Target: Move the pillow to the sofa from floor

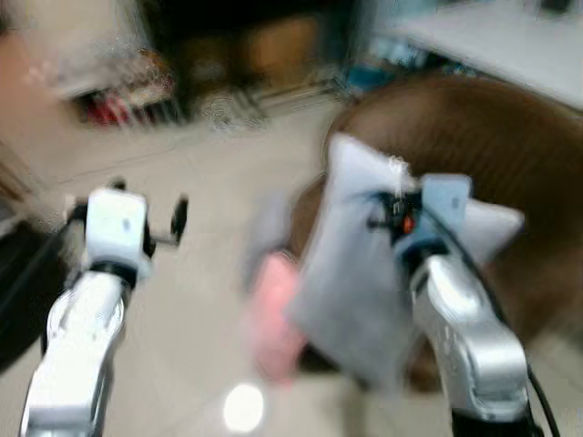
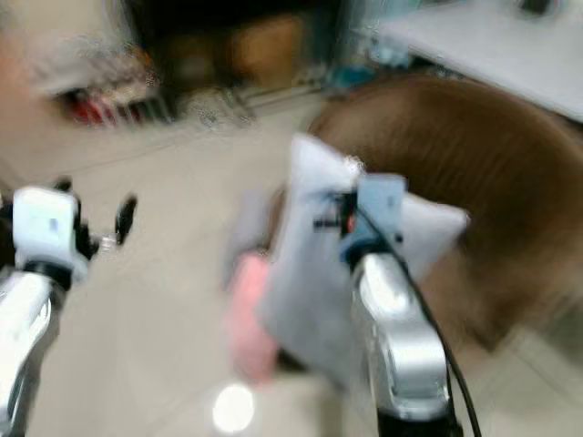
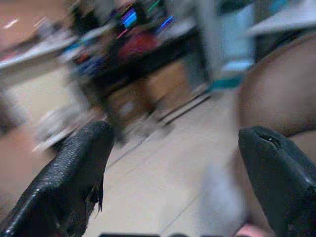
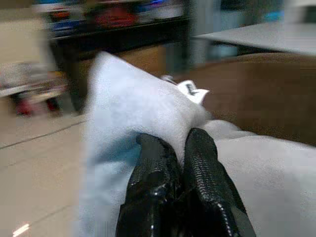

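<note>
A pale grey-white pillow hangs in the air in front of me, pinched at its top edge by my right gripper, whose fingers are shut on the fabric. A small label sticks up from the pillow's top edge. Just behind and to the right of the pillow stands the brown sofa. My left gripper is raised at the left, open and holding nothing, with its fingers wide apart over the tiled floor. The views are blurred by motion.
A pink object lies low on the floor beside the pillow. A dark shelf unit with clutter stands at the back. A white table is at the back right. Red items sit at the back left.
</note>
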### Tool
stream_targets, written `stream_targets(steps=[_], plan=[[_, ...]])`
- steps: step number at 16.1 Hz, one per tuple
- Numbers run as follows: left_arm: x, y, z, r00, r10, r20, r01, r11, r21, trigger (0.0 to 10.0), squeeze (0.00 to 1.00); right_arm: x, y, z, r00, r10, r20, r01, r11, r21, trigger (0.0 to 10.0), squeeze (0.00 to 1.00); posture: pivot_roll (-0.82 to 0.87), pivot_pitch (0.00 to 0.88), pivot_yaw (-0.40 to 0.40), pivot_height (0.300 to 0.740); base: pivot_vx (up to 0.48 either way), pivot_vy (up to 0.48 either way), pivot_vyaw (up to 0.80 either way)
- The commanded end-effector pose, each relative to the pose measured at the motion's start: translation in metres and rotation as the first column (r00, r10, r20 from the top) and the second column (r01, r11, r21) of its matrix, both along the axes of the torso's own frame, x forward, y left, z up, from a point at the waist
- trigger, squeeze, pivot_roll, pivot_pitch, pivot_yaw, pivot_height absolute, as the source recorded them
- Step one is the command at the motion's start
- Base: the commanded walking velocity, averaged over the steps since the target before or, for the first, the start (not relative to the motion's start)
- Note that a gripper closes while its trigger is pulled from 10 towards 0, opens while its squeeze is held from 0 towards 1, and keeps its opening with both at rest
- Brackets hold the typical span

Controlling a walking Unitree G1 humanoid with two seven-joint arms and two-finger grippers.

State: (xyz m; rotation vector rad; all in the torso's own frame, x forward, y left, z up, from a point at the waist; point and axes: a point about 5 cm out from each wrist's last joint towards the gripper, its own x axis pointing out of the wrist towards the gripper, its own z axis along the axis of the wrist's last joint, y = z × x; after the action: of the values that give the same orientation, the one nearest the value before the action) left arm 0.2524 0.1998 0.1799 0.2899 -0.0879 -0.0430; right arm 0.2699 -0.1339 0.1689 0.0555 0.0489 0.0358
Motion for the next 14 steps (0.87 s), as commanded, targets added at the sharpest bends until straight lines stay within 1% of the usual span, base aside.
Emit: stream_targets(steps=[1, 3, 6, 13, 14], plan=[[-0.0021, -0.0064, -0.0027, 0.999, -0.036, -0.01, 0.036, 0.999, -0.003, 10.0, 0.0, -0.0003, -0.0084, 0.0099, 0.998, -0.046, 0.05, 0.045, 0.999, 0.011, 10.0, 0.0, -0.02, 0.0, 0.039, 0.74, 0.315, 0.0, -0.8], [-0.0017, -0.0065, -0.0029, 0.999, -0.043, -0.012, 0.043, 0.999, 0.0, 10.0, 0.0, -0.001, -0.0093, 0.0085, 0.997, -0.057, 0.047, 0.056, 0.998, 0.011, 10.0, 0.0, -0.02, 0.0, 0.039, 0.74, 0.315, 0.0, -0.8], [-0.0007, -0.0065, -0.0027, 0.999, -0.049, -0.011, 0.049, 0.999, 0.002, 10.0, 0.0, -0.0001, -0.0084, 0.0106, 0.996, -0.052, 0.067, 0.052, 0.999, 0.005, 10.0, 0.0, -0.01, 0.0, 0.038, 0.74, 0.315, 0.0, 0.0], [-0.0054, -0.0062, -0.0049, 0.998, -0.061, -0.023, 0.061, 0.998, 0.017, 10.0, 0.0, -0.0015, -0.0072, 0.0102, 0.997, -0.047, 0.068, 0.048, 0.999, -0.011, 10.0, 0.0, 0.0, 0.0, 0.04, 0.74, 0.311, 0.0, 0.0], [-0.006, -0.0066, -0.0054, 0.998, -0.063, -0.026, 0.064, 0.998, 0.017, 10.0, 0.0, -0.0013, -0.0074, 0.0086, 0.997, -0.048, 0.053, 0.048, 0.999, -0.005, 10.0, 0.0, 0.0, 0.0, 0.04, 0.74, 0.311, 0.0, -0.8]])
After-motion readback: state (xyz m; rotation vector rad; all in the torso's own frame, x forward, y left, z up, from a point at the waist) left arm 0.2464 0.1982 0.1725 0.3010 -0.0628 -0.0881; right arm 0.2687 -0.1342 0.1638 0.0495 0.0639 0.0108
